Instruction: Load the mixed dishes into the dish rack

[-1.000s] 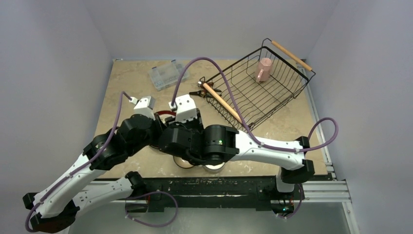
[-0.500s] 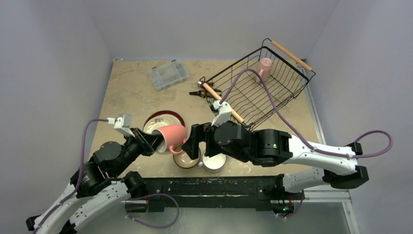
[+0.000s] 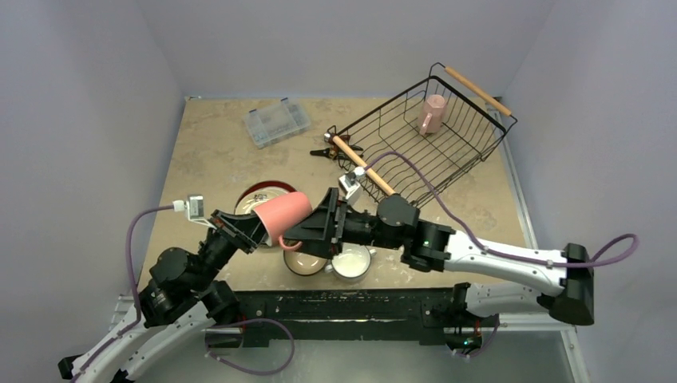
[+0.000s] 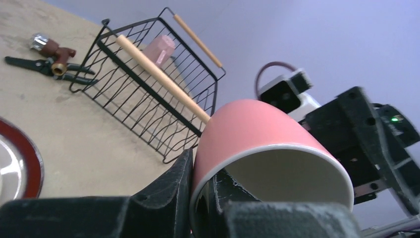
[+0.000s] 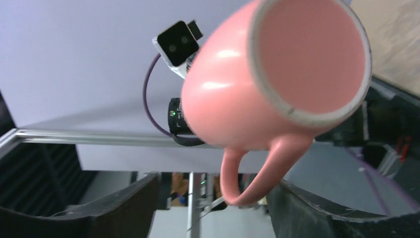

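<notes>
My left gripper (image 3: 254, 229) is shut on the rim of a pink mug (image 3: 282, 214) and holds it tilted in the air above the table. In the left wrist view one finger is inside the mug (image 4: 262, 144) and one outside. My right gripper (image 3: 302, 232) is open right beside that mug; in the right wrist view the mug's handle (image 5: 250, 173) hangs between its spread fingers (image 5: 124, 203) without touching them. The dish rack (image 3: 447, 155) stands at the back right with the second pink mug (image 3: 433, 113) inside.
A red-rimmed plate (image 3: 257, 191) with a cream plate on it lies under the mug. A cream bowl (image 3: 303, 263) and a white cup (image 3: 351, 262) sit at the near edge. A clear box (image 3: 277, 122) and a hand tool (image 3: 326, 150) lie at the back.
The left gripper has lifted the pink mug a little higher. The right arm has swung round, and its open gripper has come in against the mug's handle side.
</notes>
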`<action>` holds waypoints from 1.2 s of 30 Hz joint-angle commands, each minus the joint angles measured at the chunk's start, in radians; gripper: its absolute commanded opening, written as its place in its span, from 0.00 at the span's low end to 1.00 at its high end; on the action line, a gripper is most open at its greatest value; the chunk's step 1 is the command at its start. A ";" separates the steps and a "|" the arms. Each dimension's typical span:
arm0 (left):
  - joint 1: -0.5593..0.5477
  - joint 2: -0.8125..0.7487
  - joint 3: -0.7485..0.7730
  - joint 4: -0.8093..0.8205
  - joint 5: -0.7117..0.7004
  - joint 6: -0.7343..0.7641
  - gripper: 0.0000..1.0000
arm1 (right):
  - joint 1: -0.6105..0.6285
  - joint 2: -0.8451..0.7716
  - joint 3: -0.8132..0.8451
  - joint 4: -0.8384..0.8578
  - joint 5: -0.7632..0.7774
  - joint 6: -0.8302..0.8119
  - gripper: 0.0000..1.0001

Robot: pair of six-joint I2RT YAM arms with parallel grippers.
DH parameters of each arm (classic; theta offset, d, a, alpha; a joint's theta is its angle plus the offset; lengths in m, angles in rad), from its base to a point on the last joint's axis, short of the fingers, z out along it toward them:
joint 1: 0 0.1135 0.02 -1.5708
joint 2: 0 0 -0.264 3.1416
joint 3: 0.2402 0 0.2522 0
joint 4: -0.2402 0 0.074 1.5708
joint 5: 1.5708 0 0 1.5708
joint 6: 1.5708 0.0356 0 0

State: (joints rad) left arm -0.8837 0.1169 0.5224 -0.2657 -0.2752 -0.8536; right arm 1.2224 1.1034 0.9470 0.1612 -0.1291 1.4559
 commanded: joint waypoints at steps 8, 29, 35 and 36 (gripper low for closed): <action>0.003 0.004 -0.068 0.437 0.091 -0.065 0.00 | -0.004 0.135 -0.092 0.449 -0.158 0.254 0.66; 0.003 0.038 -0.076 0.485 0.153 -0.072 0.00 | -0.037 0.093 -0.003 0.294 -0.068 0.175 0.44; 0.002 0.037 -0.078 0.452 0.145 -0.079 0.00 | -0.037 0.066 -0.029 0.275 -0.036 0.151 0.00; 0.003 0.039 -0.073 0.431 0.139 -0.093 0.00 | -0.037 0.061 -0.030 0.267 -0.034 0.138 0.00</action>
State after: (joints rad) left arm -0.8745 0.1535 0.4263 0.0761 -0.1886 -0.8883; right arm 1.1904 1.1854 0.8898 0.4030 -0.2237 1.6306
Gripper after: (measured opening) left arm 0.103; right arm 0.097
